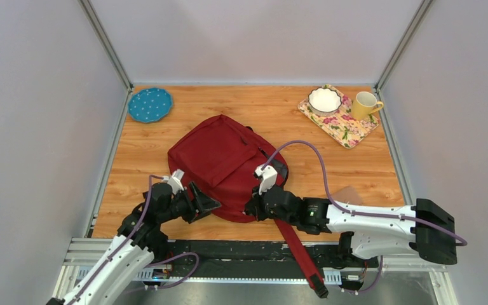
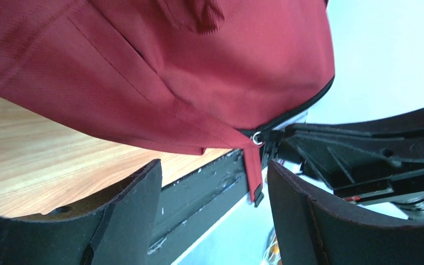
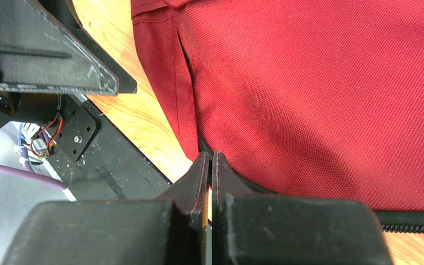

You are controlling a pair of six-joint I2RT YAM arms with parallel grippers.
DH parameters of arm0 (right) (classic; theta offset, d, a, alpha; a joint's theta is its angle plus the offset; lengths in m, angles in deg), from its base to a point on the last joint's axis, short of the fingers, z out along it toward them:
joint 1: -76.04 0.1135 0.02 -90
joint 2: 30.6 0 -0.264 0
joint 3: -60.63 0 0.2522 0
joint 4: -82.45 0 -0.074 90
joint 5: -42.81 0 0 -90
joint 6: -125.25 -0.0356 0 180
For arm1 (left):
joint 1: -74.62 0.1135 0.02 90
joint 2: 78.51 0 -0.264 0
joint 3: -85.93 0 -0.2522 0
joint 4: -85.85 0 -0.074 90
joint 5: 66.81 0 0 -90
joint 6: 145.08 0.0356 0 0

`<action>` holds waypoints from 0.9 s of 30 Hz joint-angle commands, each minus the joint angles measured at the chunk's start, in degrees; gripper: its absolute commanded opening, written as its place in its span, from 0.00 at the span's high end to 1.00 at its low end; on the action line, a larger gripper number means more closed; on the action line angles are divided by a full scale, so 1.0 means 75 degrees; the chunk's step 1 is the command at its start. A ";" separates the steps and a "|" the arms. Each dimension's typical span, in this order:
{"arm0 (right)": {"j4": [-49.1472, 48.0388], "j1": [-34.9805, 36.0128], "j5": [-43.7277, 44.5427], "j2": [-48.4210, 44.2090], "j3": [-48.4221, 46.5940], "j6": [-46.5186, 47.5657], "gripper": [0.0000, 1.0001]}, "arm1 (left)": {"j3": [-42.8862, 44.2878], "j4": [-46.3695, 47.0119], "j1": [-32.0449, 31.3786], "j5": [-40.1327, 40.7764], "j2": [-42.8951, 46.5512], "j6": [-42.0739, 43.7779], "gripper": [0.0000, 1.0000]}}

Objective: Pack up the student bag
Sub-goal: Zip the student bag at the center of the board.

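Two arms reach in from the bottom of the overhead view and meet at the near edge of the student bag (image 1: 223,162). The bag lies flat on the wooden table (image 1: 279,108), a little left of centre, with its front pocket facing up. A red strap (image 1: 300,253) trails from it down over the black rail (image 1: 229,251) at the bottom of the frame.

At the upper right you have a flowered tray (image 1: 349,130) carrying a white bowl (image 1: 325,100). The bowl's inside shows only white, and I cannot tell whether it holds anything. A yellow mug (image 1: 365,105) stands at the tray's right corner, handle to the right. Whether it sits on the tray or just beside it is unclear. A blue dotted plate (image 1: 150,105) lies at the upper left, well apart from the bag.

Your left gripper (image 1: 215,204) lies low and points right at the bag's lower left edge. In its wrist view the jaws are spread wide, with the red fabric hanging above the gap and nothing between the pads. Your right gripper (image 1: 249,208) stretches in from the right with the forearm nearly level. Its tips are at the bag's lower right edge. Its fingers (image 3: 199,176) are pressed together right at the black zipper (image 3: 414,221), and the left wrist view shows them beside the metal zipper pull (image 2: 258,138). I cannot tell whether something thin is pinched there.
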 commanded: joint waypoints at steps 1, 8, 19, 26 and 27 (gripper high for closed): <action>-0.0364 -0.0035 0.0169 0.0045 -0.0378 -0.0126 1.00 | -0.0079 0.1136 -0.1024 0.0765 -0.0406 -0.0513 0.23; -0.0458 -0.0023 -0.0007 0.0045 -0.0390 -0.0138 1.00 | -0.0676 0.2684 -0.1788 0.1412 -0.1248 -0.0795 0.31; -0.0470 0.0000 -0.0369 -0.0295 -0.0191 -0.0045 1.00 | -0.1297 0.3611 -0.2024 0.2208 -0.1637 -0.0888 0.48; -0.0575 0.0106 -0.0909 -0.0190 -0.0144 0.0167 1.00 | -0.1766 0.4079 -0.2024 0.2748 -0.1228 -0.0959 0.77; -0.0587 0.0106 -0.0944 -0.0167 -0.0133 0.0155 1.00 | -0.1801 0.4010 -0.2024 0.2760 -0.1192 -0.0924 0.85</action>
